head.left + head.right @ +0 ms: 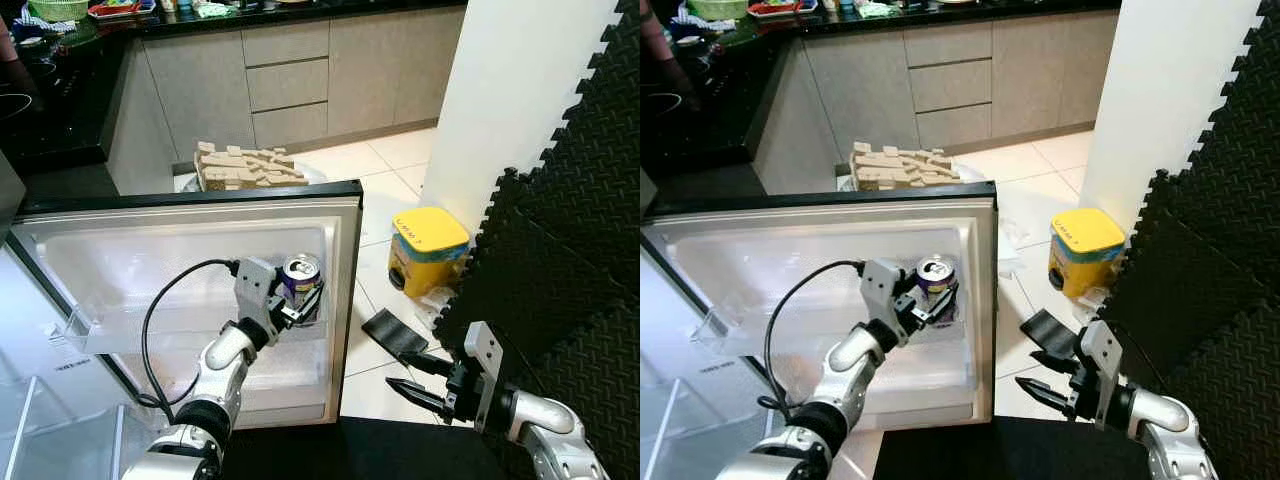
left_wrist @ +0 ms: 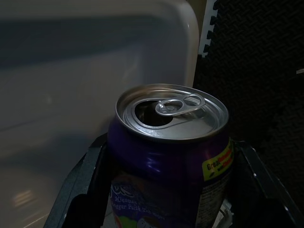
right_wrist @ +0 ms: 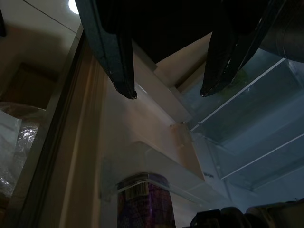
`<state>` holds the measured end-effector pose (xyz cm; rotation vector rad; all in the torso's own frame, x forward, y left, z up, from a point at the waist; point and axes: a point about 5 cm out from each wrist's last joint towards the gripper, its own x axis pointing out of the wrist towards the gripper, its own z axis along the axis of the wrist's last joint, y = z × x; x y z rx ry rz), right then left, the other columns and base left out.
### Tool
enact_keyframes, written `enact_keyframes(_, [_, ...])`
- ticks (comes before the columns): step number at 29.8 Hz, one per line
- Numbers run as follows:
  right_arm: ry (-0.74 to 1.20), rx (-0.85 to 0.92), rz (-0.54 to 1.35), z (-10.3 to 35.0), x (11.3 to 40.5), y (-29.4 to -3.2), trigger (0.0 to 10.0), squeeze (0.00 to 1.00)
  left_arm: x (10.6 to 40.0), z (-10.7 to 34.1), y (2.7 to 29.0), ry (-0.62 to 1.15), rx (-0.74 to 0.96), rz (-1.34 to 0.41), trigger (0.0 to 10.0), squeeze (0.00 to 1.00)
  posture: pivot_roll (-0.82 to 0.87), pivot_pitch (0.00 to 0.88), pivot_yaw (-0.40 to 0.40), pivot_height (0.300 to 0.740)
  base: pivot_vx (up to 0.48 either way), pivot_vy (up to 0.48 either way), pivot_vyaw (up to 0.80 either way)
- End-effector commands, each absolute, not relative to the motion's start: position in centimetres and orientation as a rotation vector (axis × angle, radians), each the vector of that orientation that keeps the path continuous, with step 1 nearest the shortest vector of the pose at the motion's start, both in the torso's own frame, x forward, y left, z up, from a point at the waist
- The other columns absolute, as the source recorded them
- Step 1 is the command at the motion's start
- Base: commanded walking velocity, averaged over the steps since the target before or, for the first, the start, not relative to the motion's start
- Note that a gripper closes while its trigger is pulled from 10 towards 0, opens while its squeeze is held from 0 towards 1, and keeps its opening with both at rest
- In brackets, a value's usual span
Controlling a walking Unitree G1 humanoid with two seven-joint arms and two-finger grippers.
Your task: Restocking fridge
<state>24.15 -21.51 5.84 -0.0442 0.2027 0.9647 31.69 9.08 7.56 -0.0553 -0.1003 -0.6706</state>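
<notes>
Nearest, the right gripper (image 1: 412, 387) hangs idle to the right of the door, fingers parted, empty; beyond it, the left gripper (image 1: 296, 301) has its fingers closed on the sides of the purple drink can (image 1: 302, 284), upright at the open fridge door (image 1: 345, 300) over the door shelf (image 1: 300, 370); the tab appears pulled (contents may spill if tipped). Judged light, rigid, thin-walled and slick; mid-body side hold suits. Farther off, a yellow tub (image 1: 428, 248) stands on the floor.

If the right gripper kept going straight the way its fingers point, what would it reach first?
Probably the open fridge door: the right gripper points at its right edge, and its wrist view looks along the door shelf holding the purple can. Depth is uncertain.
</notes>
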Motion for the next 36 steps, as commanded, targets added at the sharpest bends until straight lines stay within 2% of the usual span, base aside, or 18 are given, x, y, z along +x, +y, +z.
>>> enact_keyframes(1, [0.197,-0.036,0.972,6.0,24.1,-21.4,10.0,0.0,31.0,6.6,8.7,-0.07,-0.05,-0.685,10.0,0.0,-0.08,0.015,0.049,0.74,0.0,0.0,0.0])
enact_keyframes(7, [0.197,-0.035,0.975,6.0,24.1,-21.4,10.0,0.0,31.0,6.4,8.8,-0.062,-0.03,-0.688,10.0,0.0,-0.09,0.013,0.05,0.74,0.0,0.0,0.0])
enact_keyframes(8, [0.198,-0.035,0.977,6.0,24.1,-21.4,10.0,0.0,30.9,6.4,8.8,-0.058,-0.033,-0.689,10.0,0.41,-0.09,0.011,0.051,0.74,0.0,0.0,0.0])
enact_keyframes(10, [0.198,-0.035,0.977,6.0,24.1,-21.4,10.0,0.0,30.9,6.4,8.8,-0.057,-0.033,-0.688,10.0,0.41,-0.09,0.011,0.051,0.74,0.0,0.0,0.0])
enact_keyframes(11, [0.198,-0.035,0.977,6.0,24.1,-21.4,10.0,0.0,30.9,6.3,8.8,-0.057,-0.034,-0.689,10.0,1.0,-0.09,0.011,0.05,0.74,0.0,0.0,0.0])
enact_keyframes(14, [0.2,-0.035,0.979,6.0,24.0,-21.4,10.0,0.0,31.0,6.4,8.9,-0.063,-0.031,-0.674,10.0,1.0,-0.09,0.01,0.05,0.74,0.0,0.0,0.0])
enact_keyframes(15, [0.2,-0.035,0.979,6.0,24.0,-21.4,10.0,0.0,31.0,6.4,8.9,-0.065,-0.031,-0.673,10.0,0.0,-0.09,0.01,0.05,0.74,0.0,0.0,0.0])
enact_keyframes(31, [0.204,-0.033,0.981,6.0,24.1,-21.5,10.0,0.0,31.2,7.1,9.3,-0.106,-0.056,-0.672,10.0,0.0,-0.08,0.011,0.048,0.74,0.0,0.0,0.0])
enact_keyframes(36, [0.206,-0.032,0.984,6.0,24.0,-21.5,10.0,0.0,31.4,7.4,10.4,-0.125,-0.061,-0.652,10.0,0.0,-0.08,0.011,0.045,0.74,0.0,0.0,0.0])
